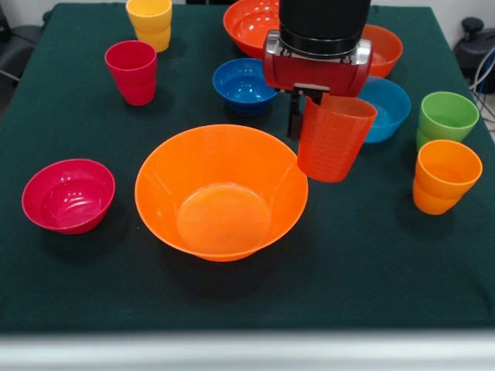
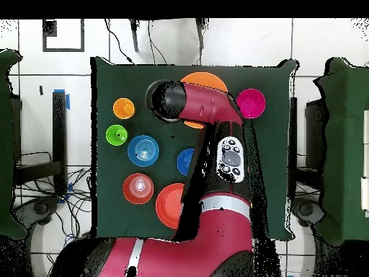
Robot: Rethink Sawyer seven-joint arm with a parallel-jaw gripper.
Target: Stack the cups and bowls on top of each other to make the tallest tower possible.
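table cloth (image 1: 93,270): dark green
big bowl (image 1: 220,193): orange
small bowl (image 1: 68,195): magenta
bowls behind: dark blue (image 1: 244,83), light blue (image 1: 387,108), red-orange (image 1: 251,23)
cups: crimson (image 1: 131,71), yellow (image 1: 150,23), green (image 1: 446,117), orange (image 1: 445,176)
held cup (image 1: 334,139): red-orange
arm (image 2: 209,108): red, black

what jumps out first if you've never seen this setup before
The big orange bowl sits alone at the middle of the green table, by far the widest thing there. Just above its rim the robot's hand holds a red-orange cup, tilted and lifted off the cloth. Smaller bowls and cups ring them, such as the magenta bowl off to the picture's left.
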